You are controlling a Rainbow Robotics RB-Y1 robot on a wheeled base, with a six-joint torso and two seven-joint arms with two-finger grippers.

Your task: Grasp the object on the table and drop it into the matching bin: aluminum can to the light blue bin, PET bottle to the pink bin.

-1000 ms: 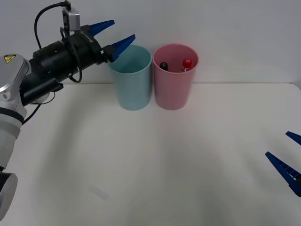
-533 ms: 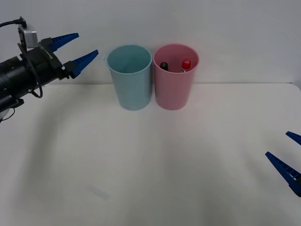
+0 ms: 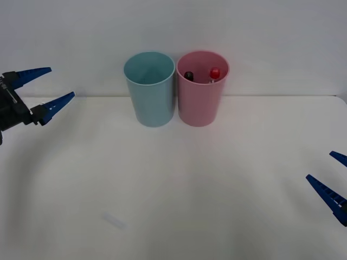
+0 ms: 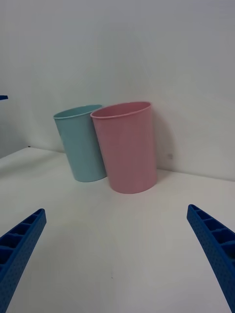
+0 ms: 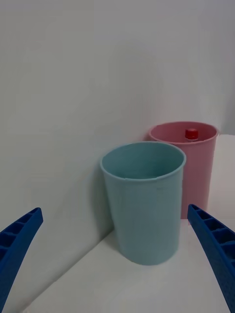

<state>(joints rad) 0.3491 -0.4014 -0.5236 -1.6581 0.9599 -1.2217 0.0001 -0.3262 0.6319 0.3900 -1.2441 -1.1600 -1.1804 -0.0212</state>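
Observation:
The PET bottle's red cap [image 3: 215, 72] pokes up inside the pink bin [image 3: 201, 97], beside a dark-capped bottle [image 3: 188, 75]; that red cap [image 5: 191, 133] also shows over the rim of the pink bin [image 5: 203, 161] in the left wrist view. The light blue bin [image 3: 149, 92] stands touching the pink one on its left. My left gripper [image 3: 44, 86] hangs open at the far left, above the table's back edge, holding nothing. At the right edge near the front, my right gripper [image 3: 332, 176] is open and holds nothing. Both bins, pink [image 4: 125, 146] and light blue [image 4: 81, 144], show in the right wrist view.
The white table [image 3: 179, 184] spreads broad and flat in front of the bins. A small pale scrap [image 3: 114, 220] lies on it at the front left. A plain white wall rises right behind the bins.
My left gripper has drawn back leftward and downward from beside the light blue bin's rim to the far left edge, still open. The right gripper has not moved.

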